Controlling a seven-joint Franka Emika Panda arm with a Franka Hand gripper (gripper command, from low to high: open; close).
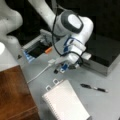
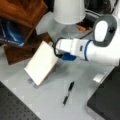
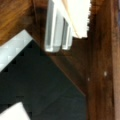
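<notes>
A white spiral notebook point(image 1: 65, 101) point(image 2: 41, 62) lies on the grey table, with two small metal clips point(image 1: 52, 84) at its far edge. My gripper point(image 1: 62, 68) point(image 2: 56, 51) hangs just over that edge, by the notebook's corner, and is closest to it of all the objects. Whether it touches the notebook I cannot tell. The wrist view holds a white slab edge point(image 3: 77, 15) with pale metal bars point(image 3: 53, 27) beside it, over brown wood and a dark patch. A black pen point(image 1: 93, 88) point(image 2: 68, 93) lies on the table apart from the notebook.
A black box point(image 1: 103, 50) point(image 2: 106, 102) stands beside the arm. Brown wooden pieces point(image 1: 13, 95) point(image 2: 22, 10) border the table. A white shade point(image 2: 68, 11), a blue book point(image 2: 10, 32), a white cable point(image 1: 40, 72) and an orange item point(image 1: 48, 50) are also there.
</notes>
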